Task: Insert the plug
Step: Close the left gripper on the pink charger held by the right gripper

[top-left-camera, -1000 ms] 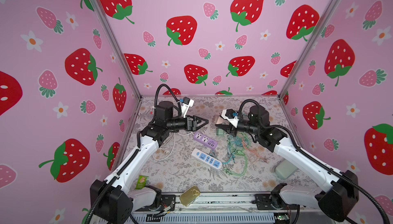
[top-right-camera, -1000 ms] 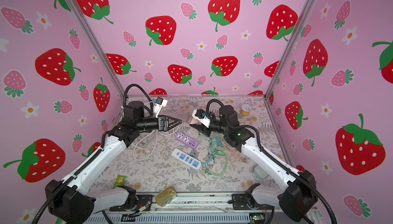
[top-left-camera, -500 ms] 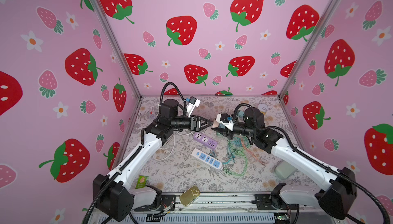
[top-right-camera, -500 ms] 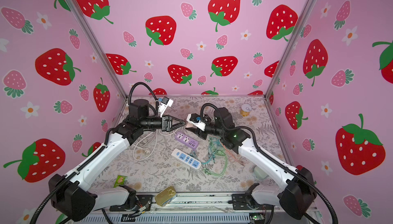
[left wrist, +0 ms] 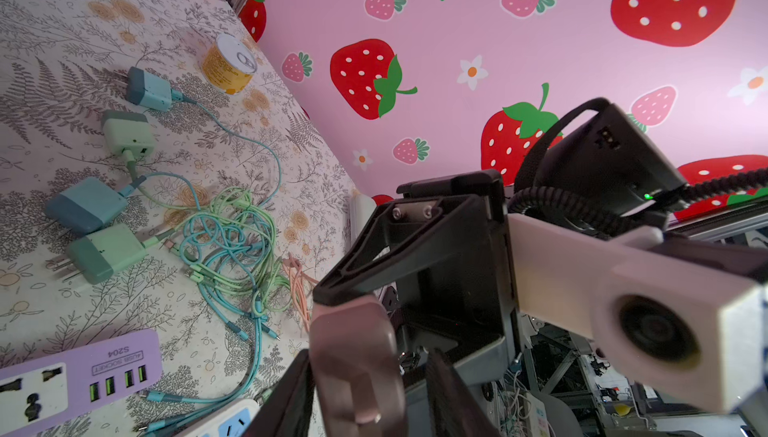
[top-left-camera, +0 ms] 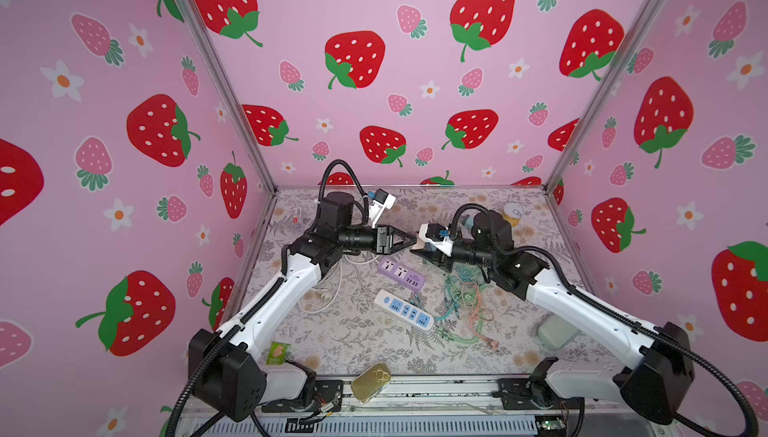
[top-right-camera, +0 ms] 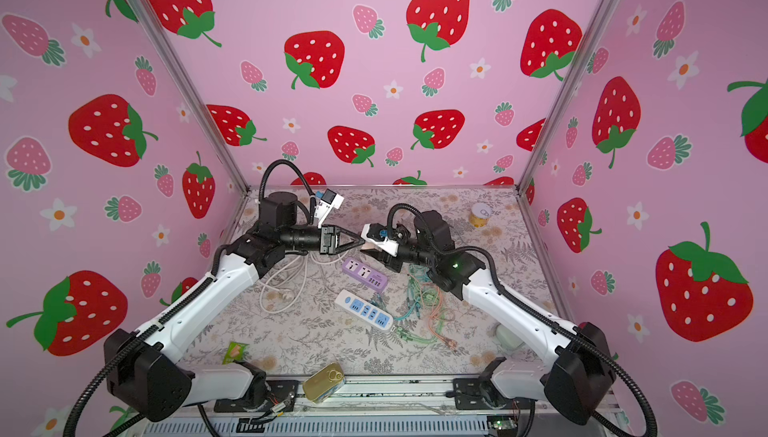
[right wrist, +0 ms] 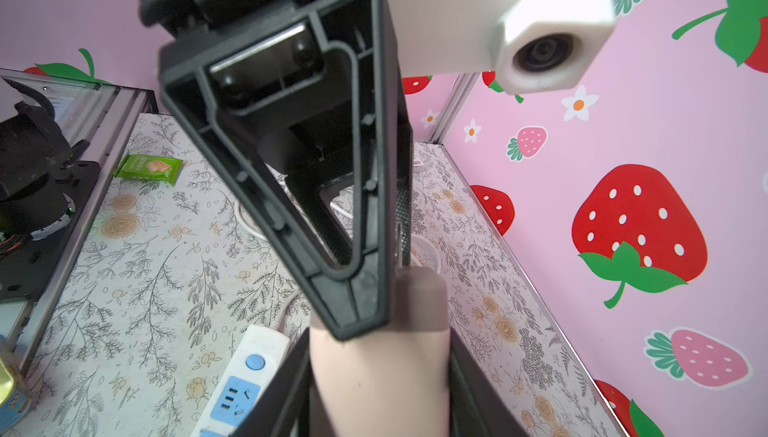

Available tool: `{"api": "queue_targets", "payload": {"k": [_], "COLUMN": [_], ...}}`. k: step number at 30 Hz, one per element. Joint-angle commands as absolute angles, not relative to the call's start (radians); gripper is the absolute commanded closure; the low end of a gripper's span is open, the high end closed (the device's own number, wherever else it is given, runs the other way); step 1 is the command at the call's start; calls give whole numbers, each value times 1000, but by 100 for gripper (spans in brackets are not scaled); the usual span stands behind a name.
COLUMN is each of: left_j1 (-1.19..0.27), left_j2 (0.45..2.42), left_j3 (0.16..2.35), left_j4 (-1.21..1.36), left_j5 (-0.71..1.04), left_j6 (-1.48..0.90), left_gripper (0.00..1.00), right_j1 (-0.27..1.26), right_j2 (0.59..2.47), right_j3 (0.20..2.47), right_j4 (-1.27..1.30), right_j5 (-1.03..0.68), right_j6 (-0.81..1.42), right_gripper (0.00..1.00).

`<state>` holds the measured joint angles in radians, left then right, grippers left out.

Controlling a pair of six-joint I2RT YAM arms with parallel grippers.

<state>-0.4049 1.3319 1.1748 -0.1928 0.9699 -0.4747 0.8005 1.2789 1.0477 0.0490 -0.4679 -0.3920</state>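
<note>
Plug in right wrist view: smooth pinkish-beige block, blurred by closeness, base cut off at frame edge, prongs not visible. Clamped between dark fingers of right gripper. Far end overlapped by ribbed triangular finger of left gripper; contact there hard to judge. White-and-blue power strip lower down, half hidden behind a finger.

Left wrist view: plug as rounded mauve shape, out of focus, sitting between fingers of left gripper; pinched or merely flanked, cannot tell. Purple power strip cropped at corner. Tangled green and teal cables and blocky chargers on floral table.

Both top views: left gripper and right gripper nose to nose in mid-air near purple power strip, well clear of side walls. Plug reduced to pale sliver between black fingers. Bare patterned table behind, open toward back wall.
</note>
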Motion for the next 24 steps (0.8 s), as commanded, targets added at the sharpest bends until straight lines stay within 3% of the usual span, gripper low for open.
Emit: {"api": "queue_targets", "payload": {"k": [1,11,17,21,24], "left_j1": [-411,-417,-417,-417,-418], "left_j2": [1334,1344,1357,1360,1363], "left_j3": [1226,1232,1245,1244,1244], "left_j4": [-201,-205,-216,-203,-182], "left_j5": [1020,1022,998,956,932], "left_j6": [-463,-457,-451,-451,-457], "left_gripper": [58,67,83,93,100], "right_j1": [808,810,810,808,803], "right_j2": [1285,1282,1260,1230,1193], "right_j3": [1038,1030,1001,997,988], "right_j4": [73,69,101,100,97], "right_j5": [-460,-450,-417,-365,-346], "right_j6": [-422,-437,-425,-375,-322], "right_gripper": [69,65,58,50,35]}}
